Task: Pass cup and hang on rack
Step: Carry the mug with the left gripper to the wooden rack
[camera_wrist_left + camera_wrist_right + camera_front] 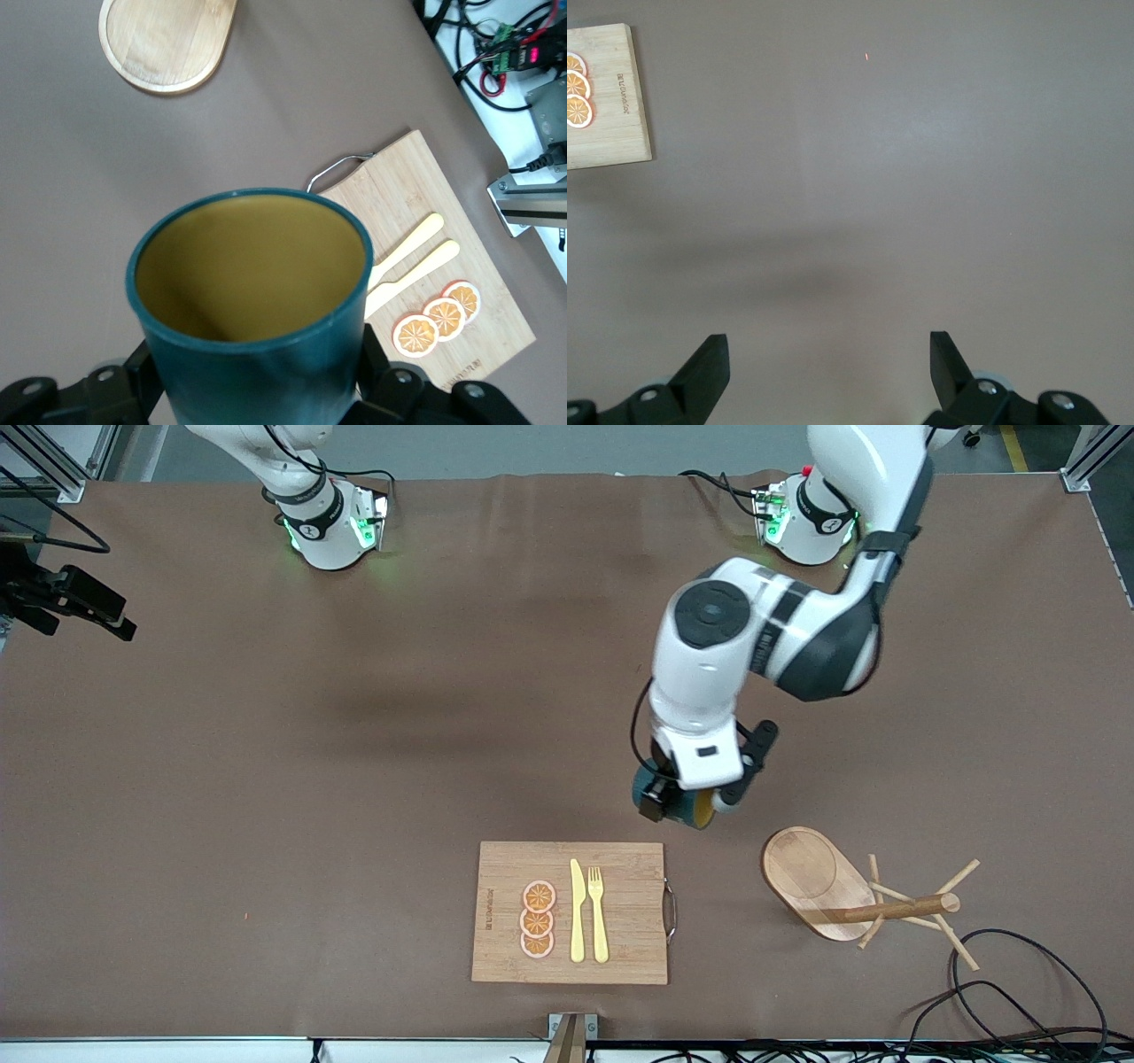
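the left arm reached out from its base over the brown table (266, 779), and the left gripper (687, 802) hung above bare tabletop with its fingers closed on the small dark teal-green cylindrical cup (682, 808) with the yellowish-tan interior. in the front view the cup lay tipped on its side in the grip, its tan mouth turned toward the left arm's end of the table. in the left wrist view the cup (252, 310) filled the lower part of the picture, mouth open to the camera, clamped from both sides by the black fingers (120, 385). no handle showed in either view.

the light wooden mug rack (850, 890) stood near the front camera toward the left arm's end of the table, well apart from the held cup. it had one oval bamboo base (164, 40), one central post and several thin angled pegs; the exact peg count was hard to tell. black cables (1019, 983) lay on the table just beside the rack, nearer the camera.

one rectangular bamboo cutting board (571, 912) with a metal handle lay near the front edge, beside the rack and toward the right arm's end. on it lay three orange slices (538, 919) in a row, one pale yellow knife (577, 911) and one pale yellow fork (598, 912), side by side. nothing stood between the cup and the rack.

the right arm waited; its base and gripper showed in the front view. the right gripper (828, 367), seen in its own wrist view, hung over bare table with its fingers spread wide and holding nothing.
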